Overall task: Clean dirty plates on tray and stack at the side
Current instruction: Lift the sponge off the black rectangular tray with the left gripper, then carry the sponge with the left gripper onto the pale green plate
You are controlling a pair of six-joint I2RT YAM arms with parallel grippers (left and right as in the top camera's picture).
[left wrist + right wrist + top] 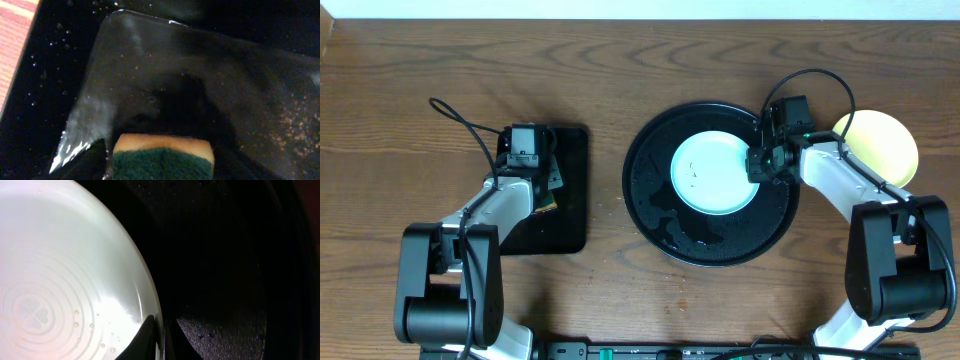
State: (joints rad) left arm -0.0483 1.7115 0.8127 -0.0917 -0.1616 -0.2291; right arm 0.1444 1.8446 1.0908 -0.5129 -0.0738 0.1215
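Note:
A pale blue plate [713,172] lies inside the large round black tray [660,215]. My right gripper [761,162] is shut on the plate's right rim; in the right wrist view the rim [150,295] sits between the two fingers [162,337]. A pale yellow plate [882,145] lies on the table to the right of the tray. My left gripper [548,195] is over the rectangular black tray [565,225], open around a green and yellow sponge [162,157]. Any third plate is not visible.
The rectangular tray's wet floor [200,75] fills the left wrist view. Brown wooden table [440,60] surrounds both trays. Cables loop from both arms.

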